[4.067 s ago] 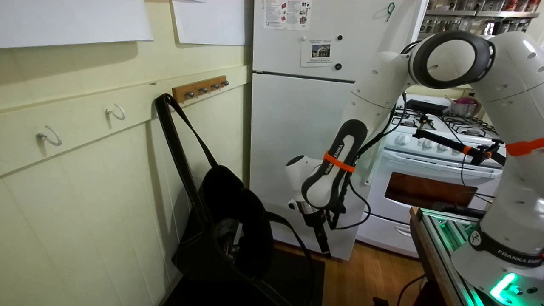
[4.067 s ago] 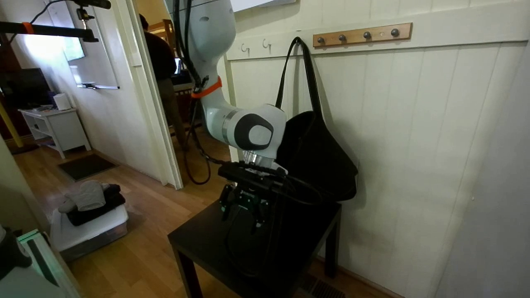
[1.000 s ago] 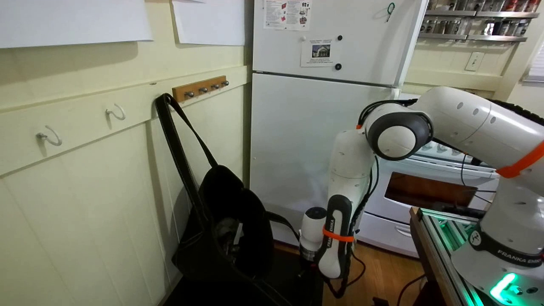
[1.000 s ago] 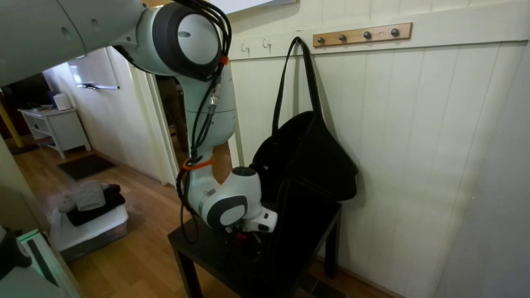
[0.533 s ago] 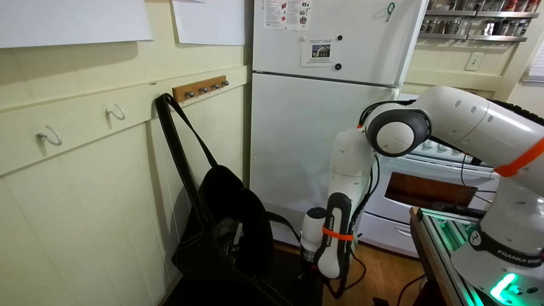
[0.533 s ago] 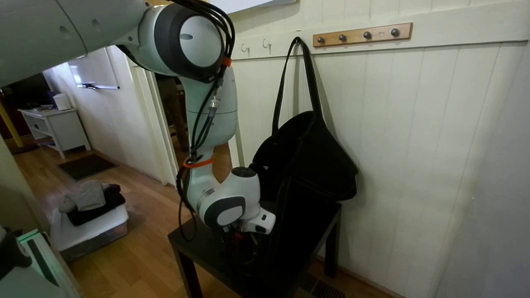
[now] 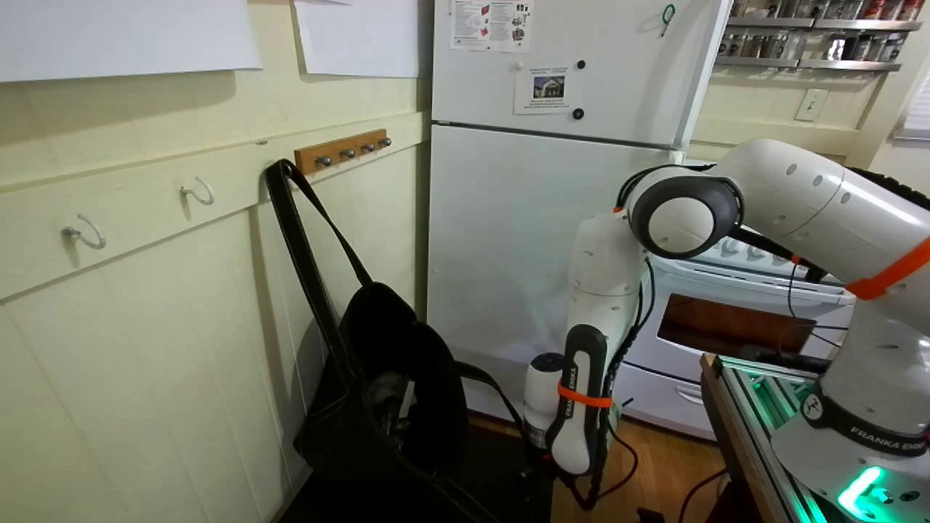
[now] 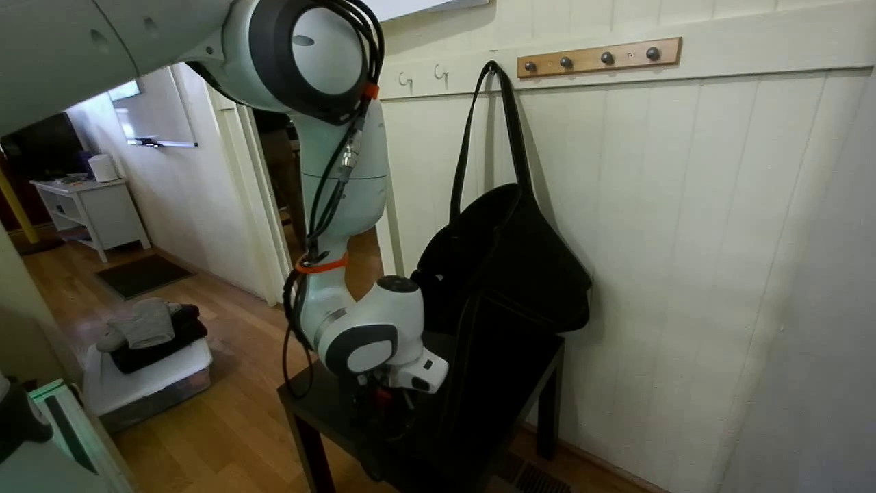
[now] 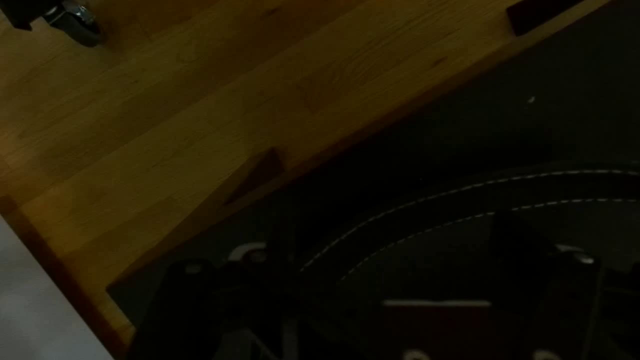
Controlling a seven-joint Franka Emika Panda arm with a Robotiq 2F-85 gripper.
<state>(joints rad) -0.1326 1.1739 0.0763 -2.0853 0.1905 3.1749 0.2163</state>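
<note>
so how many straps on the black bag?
2 visible. A hung strap goes up the wall; a looped strap runs over the table near the open gripper. Others could be lost against the dark bag.

Forearm steeply downward from the elbow, claw low and agape.

Bag: cloth here, soft-looking, matt, just drinking in the light.
Lower strap: trailing from the bag, matt fabric, stitched along both edges!
Table: below the bag, smooth, dull-looking.
Peg rail: beside the bag's top, plain wood, knobs like dull metal.
Fridge: beyond the bag, smooth with a soft sheen.
Arm: beside the bag, glossy, plastic-like, catching highlights!
</note>
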